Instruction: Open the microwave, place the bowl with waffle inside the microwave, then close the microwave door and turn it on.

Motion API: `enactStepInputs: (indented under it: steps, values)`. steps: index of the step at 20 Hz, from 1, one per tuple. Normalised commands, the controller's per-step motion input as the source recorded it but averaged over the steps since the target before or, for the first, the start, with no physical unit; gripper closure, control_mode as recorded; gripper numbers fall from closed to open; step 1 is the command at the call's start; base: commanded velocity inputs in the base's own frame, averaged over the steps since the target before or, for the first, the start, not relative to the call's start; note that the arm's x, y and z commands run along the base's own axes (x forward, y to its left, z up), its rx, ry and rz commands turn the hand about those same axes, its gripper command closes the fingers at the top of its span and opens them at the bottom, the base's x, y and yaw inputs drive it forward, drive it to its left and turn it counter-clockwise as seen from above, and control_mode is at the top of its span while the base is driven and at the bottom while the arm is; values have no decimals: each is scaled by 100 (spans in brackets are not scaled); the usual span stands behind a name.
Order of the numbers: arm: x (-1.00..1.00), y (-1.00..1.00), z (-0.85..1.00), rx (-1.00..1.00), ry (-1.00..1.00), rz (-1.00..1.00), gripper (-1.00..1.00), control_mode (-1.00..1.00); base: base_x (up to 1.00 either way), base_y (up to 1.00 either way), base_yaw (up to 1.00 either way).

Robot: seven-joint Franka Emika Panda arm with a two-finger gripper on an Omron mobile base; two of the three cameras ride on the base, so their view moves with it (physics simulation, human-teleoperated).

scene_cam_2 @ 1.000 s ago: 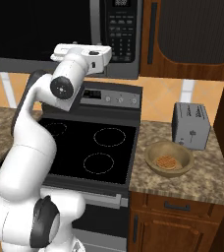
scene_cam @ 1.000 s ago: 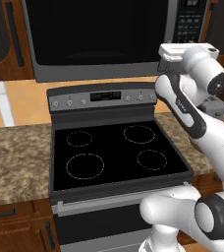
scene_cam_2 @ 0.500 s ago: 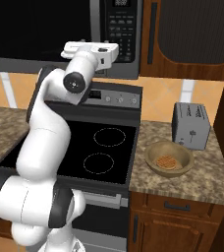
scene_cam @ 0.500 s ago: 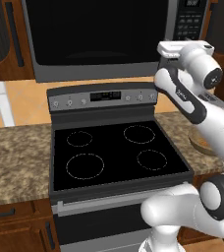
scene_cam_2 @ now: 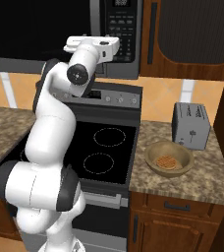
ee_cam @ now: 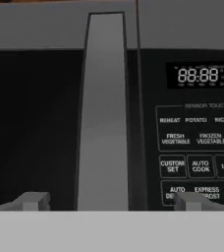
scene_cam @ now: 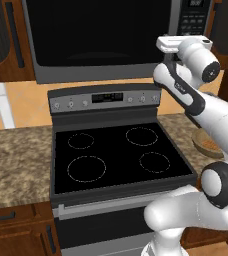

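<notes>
1. One microwave door [scene_cam: 98, 32], shut: flat black glass in a grey frame, above the four-ring stove [scene_cam: 118, 152].
2. The hand [ee_cam: 111, 201] faces the door's vertical grey handle [ee_cam: 104, 113], fingers spread wide, holding nothing.
3. One round brown bowl [scene_cam_2: 170, 158] sits on the speckled bench [scene_cam_2: 202, 174], holding one gridded waffle [scene_cam_2: 166, 161].

On the microwave [ee_cam: 182, 98], the display [ee_cam: 199, 75] reads "88:88". Below it the keypad [ee_cam: 197, 152] carries the heading "SENSOR TOUCH", then buttons marked "REHEAT", "POTATO", "FRESH VEGETABLE", "FROZEN VEGETABLE", "CUSTOM SET", "AUTO COOK", "LESS", "AUTO" and "EXPRESS". Further labels at the right edge are cut off. The small print under the display digits is too blurred to read.
</notes>
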Motion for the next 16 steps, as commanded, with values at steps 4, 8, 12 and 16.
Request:
enactStepInputs:
  steps: [4, 8, 12, 16]
  values:
    - [33, 15, 1, 0, 0, 0, -100, -100, 0, 0, 0]
    - [44, 9, 0, 0, 0, 0, -100, -100, 0, 0, 0]
    - [54, 0, 0, 0, 0, 1, -100, -100, 0, 0, 0]
    - [24, 0, 0, 0, 0, 4, 100, -100, 0, 0, 0]
